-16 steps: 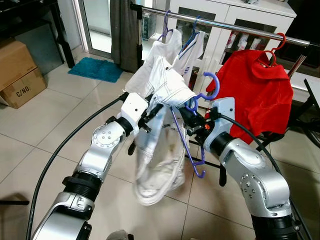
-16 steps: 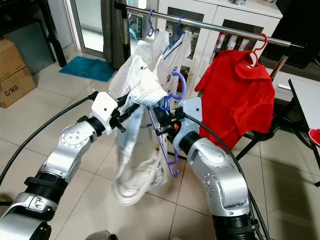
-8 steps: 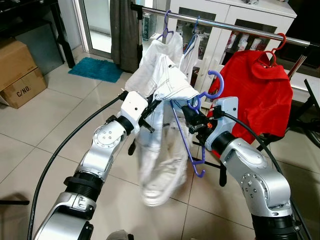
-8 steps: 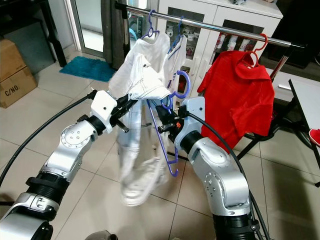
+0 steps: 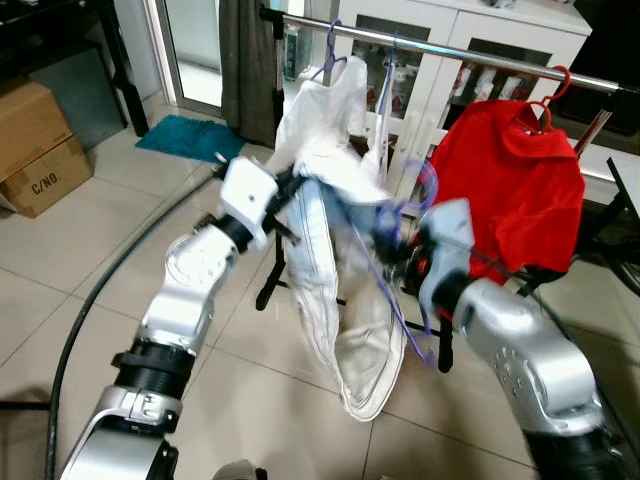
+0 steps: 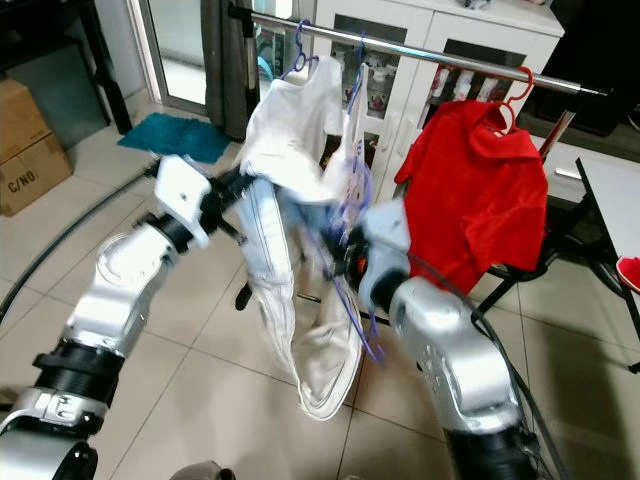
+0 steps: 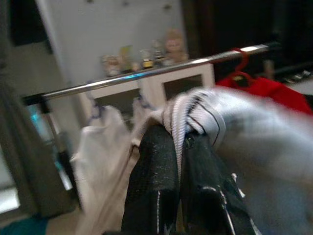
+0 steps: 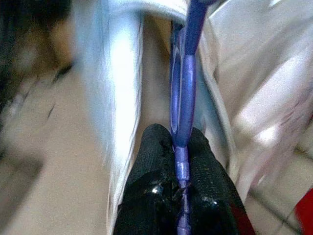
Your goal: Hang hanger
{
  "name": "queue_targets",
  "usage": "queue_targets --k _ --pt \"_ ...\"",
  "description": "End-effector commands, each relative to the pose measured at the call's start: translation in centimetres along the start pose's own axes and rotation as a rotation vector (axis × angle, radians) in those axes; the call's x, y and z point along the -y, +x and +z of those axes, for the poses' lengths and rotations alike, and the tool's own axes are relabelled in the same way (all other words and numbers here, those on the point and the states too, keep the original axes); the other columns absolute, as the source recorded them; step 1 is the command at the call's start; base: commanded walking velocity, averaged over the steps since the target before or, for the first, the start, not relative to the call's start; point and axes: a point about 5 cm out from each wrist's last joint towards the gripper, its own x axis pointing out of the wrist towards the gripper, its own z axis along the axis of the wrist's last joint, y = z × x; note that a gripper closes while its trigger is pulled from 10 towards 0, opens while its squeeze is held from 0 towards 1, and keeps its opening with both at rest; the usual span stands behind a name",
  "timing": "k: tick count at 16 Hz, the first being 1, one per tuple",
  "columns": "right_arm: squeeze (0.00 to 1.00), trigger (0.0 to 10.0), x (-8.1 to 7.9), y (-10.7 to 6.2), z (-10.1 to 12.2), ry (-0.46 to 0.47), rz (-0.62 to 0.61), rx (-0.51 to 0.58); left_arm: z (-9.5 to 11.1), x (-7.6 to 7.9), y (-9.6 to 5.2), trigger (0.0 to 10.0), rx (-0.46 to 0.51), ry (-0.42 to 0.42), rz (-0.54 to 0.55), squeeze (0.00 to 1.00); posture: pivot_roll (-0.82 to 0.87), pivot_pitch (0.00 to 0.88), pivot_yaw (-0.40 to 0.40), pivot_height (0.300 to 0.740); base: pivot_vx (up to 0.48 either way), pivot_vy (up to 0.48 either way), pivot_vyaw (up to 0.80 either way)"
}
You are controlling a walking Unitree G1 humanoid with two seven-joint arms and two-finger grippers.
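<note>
Two pincers share one load: the left pincer [image 7: 178, 161] is closed on a bunched fold of the white garment [image 5: 345, 330], while the right pincer [image 8: 182, 156] is clamped on the stem of the purple hanger [image 8: 185, 98]. Split this way, one side carries the cloth's weight and the other steers the hook, which looks sensible for a limp, long piece that swings.

Hanger and garment sit in the air in front of the steel rail [image 5: 480, 55], below it and not yet hooked on. They hang between the white shirts [image 5: 335, 95] already on the rail and the red shirt [image 5: 515, 190] on its red hanger [image 5: 553, 92]; the free stretch of rail between those is the likely slot.

Left arm is raised and reaches forward, wrist up near the garment's top. Right arm is bent at the elbow, forearm angled up toward the rail; heavy blur on it.

Garment's lower end dangles clear of the tiled floor [image 5: 100, 250].

Judgement: garment and hanger are being shifted against each other, hook not being lifted to the rail.
</note>
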Motion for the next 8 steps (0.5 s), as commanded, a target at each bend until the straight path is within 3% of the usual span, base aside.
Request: queue_targets --k 1,3,4,6,8 --pt "0.0 0.0 -0.1 -0.2 -0.5 -0.015 0.021 -0.034 2.3 -1.5 0.4 0.0 0.081 0.008 0.053 0.0 -0.08 0.0 -0.084 0.74 0.0 0.0 0.0" --pt "0.0 0.0 -0.1 -0.7 -1.1 -0.032 0.066 -0.081 2.9 -2.7 0.4 0.0 0.072 -0.023 0.076 0.0 -0.07 0.0 -0.084 0.74 0.0 0.0 0.0" --pt "0.0 0.0 0.1 -1.3 -1.0 -0.042 0.107 -0.088 2.8 -4.2 0.2 0.0 0.03 -0.035 0.114 0.0 -0.07 0.0 -0.081 0.74 0.0 0.0 0.0" --pt "0.0 0.0 0.1 -2.3 -0.3 -0.05 0.207 -0.056 1.3 -6.5 -0.7 0.0 -0.073 -0.021 0.224 0.0 -0.07 0.0 -0.079 0.74 0.0 0.0 0.0" --pt "0.0 0.0 1.3 -4.7 0.6 -0.007 0.284 0.004 -2.2 -9.1 -3.5 0.0 -0.252 0.038 0.349 0.0 -0.08 0.0 -0.075 0.74 0.0 0.0 0.0"
